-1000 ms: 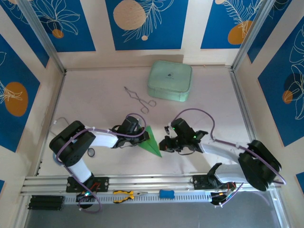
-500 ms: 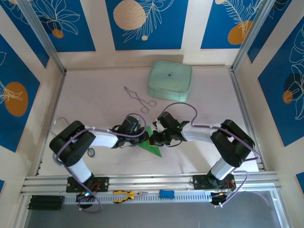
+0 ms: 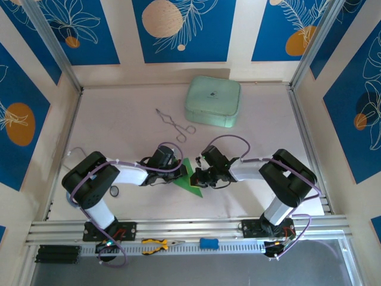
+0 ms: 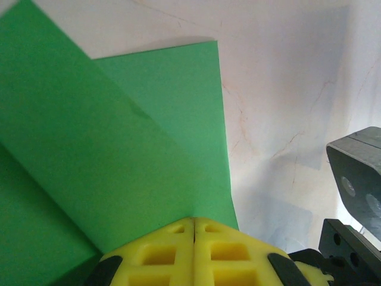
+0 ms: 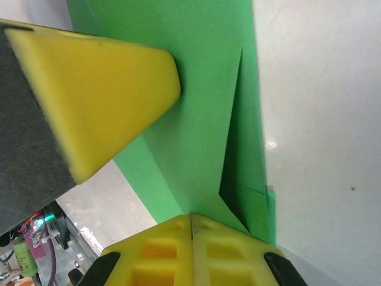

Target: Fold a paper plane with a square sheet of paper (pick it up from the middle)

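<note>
The bright green sheet of paper (image 3: pixel 190 182) lies folded into a pointed wedge near the table's front middle, its tip toward the front right. Layered flaps and creases show on the paper (image 5: pixel 202 89) in the right wrist view. My left gripper (image 3: pixel 180 170) is shut, its yellow tips resting on the paper's (image 4: pixel 119 137) left part. My right gripper (image 3: pixel 195 177) is shut too, tips down on the paper from the right. The two grippers stand close together, and the left gripper's yellow finger (image 5: pixel 89 89) shows in the right wrist view. Neither has paper between its jaws.
A pale mint-green rounded case (image 3: pixel 213 101) sits at the back of the table. Metal tongs (image 3: pixel 174 124) lie left of it. Yellow-handled pliers (image 3: pixel 156 243) and a small blue object (image 3: pixel 209 243) rest on the front rail. Aluminium posts frame both sides.
My right arm has swung in from the right and set its shut tips on the paper beside the left gripper. The left arm and the paper have stayed put.
</note>
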You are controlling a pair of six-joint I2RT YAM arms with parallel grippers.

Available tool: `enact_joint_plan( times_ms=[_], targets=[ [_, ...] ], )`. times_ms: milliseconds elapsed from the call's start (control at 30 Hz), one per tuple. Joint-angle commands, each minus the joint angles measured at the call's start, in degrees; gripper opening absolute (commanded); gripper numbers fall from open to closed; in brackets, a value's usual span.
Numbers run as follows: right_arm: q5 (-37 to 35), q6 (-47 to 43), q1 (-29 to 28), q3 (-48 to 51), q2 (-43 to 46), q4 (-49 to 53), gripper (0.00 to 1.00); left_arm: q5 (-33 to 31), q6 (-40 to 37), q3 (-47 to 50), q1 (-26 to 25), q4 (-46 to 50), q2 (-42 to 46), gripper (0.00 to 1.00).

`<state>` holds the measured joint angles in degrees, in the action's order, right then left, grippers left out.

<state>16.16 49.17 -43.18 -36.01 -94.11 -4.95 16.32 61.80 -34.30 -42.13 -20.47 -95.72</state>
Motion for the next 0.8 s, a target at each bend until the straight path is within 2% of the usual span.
enact_joint_plan(
  times_ms=[0, 167, 233, 333, 400, 767],
  targets=[
    [-0.63, 1.14, 0.36, 3.41, -0.59, 3.94, 0.04, -1.65, -3.07, -0.68, 0.73, 6.32, 0.87, 0.0],
    [0.22, 1.3, 1.26, 4.33, -0.8, 3.02, 0.04, -1.6, -6.26, -3.16, 0.69, 11.47, 6.89, 0.03],
    [-0.05, 1.31, 1.34, 4.41, -0.73, 3.3, 0.03, -2.79, -6.71, -1.57, 0.33, 12.43, 10.98, 0.03],
    [-0.09, 1.47, 1.51, 4.38, -0.9, 3.41, 0.03, -1.37, -6.44, 1.51, 0.23, 10.79, 14.38, 0.0],
    [-0.08, 1.52, 1.5, 4.2, -1.33, 3.63, 0.02, 0.47, -6.6, 1.78, -0.28, 10.19, 14.22, 0.0],
    [-0.08, 1.6, 1.47, 4.16, -1.82, 4.19, 0.01, 1.87, -2.71, 1.68, -3.97, 1.85, 5.37, 0.0]
  ],
)
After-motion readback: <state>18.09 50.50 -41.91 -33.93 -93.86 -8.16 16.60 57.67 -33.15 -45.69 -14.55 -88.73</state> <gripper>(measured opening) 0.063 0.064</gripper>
